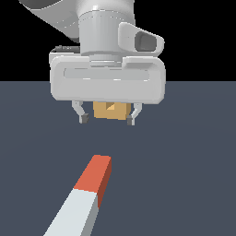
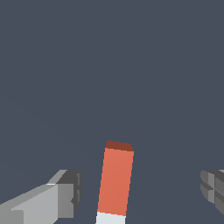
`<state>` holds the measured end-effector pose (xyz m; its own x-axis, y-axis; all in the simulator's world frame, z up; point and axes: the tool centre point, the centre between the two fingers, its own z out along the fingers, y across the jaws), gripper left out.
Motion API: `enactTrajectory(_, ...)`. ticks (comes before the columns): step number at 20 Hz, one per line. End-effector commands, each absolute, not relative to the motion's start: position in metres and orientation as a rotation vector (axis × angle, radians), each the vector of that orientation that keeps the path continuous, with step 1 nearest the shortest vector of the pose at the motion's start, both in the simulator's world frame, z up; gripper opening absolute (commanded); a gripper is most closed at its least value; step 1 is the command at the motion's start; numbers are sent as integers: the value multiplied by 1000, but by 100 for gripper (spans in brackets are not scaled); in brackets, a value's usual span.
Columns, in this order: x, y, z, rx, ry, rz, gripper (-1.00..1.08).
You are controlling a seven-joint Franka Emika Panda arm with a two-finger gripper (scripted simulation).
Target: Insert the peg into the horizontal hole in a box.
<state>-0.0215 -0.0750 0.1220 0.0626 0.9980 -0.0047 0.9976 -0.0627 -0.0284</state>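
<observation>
A flat, dark slate-blue counter [image 1: 193,152] fills the lower part of the exterior view. Above it, the background is plain black.

Wrist view: peg [image 2: 115,181] lies flat on the dark slate desk [image 2: 109,65]. Red-orange end faces away from the camera; a strip of pale grey-white shaft shows at the frame edge. Claw [image 2: 142,190] spread wide, one grey finger [image 2: 65,194] on either side of the peg, neither touching it. Nothing gripped.
</observation>
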Motion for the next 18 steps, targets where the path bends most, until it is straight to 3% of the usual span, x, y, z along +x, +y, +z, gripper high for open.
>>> enactTrajectory(1,-30,-109,110,-2313,-2107,30,100)
enactTrajectory(9,-54,-193,78,-2399,-2027,9,100)
enactTrajectory(18,-61,-213,70,-2419,-2004,4,100)
